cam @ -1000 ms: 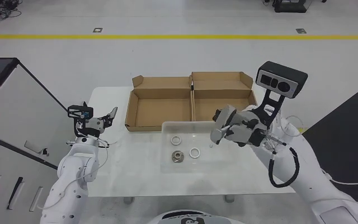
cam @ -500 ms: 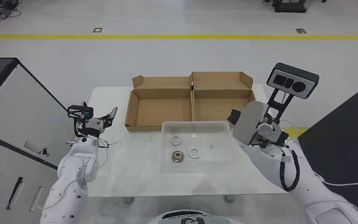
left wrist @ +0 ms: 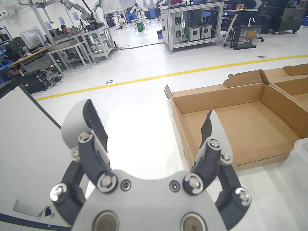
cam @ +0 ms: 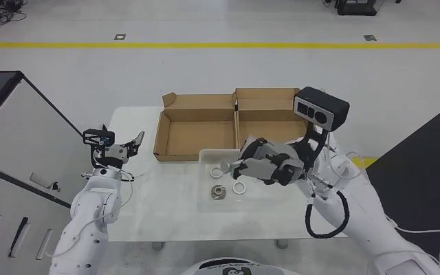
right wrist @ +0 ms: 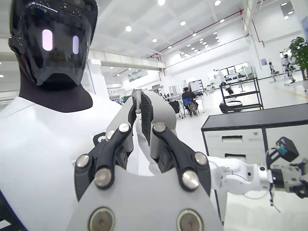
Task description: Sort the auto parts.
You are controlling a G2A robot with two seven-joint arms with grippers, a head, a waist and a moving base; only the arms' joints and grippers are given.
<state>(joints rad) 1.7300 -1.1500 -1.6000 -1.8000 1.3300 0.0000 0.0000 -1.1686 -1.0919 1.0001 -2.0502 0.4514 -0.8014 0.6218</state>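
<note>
My right gripper (right wrist: 140,108) is shut on a small threaded metal bolt (right wrist: 137,97), whose tip sticks out past the pads. In the top view this gripper (cam: 239,163) hangs over the clear plastic tray (cam: 206,157) at the table's middle. The tray holds two white rings (cam: 217,171) (cam: 240,187) and a grey metal hub (cam: 218,192). My left gripper (left wrist: 149,114) is open with nothing between its fingers. It stays above the table's left part (cam: 134,141), apart from the tray.
Two open cardboard boxes (cam: 194,134) (cam: 271,127) stand side by side behind the tray; the left one (left wrist: 240,121) holds nothing. A white cabinet stands off the table's left side. White tabletop (cam: 158,206) lies bare in front.
My right arm swung out past the tray's right end, then came back over the tray, farther left than a second ago, wrist turned. The left arm has not moved.
</note>
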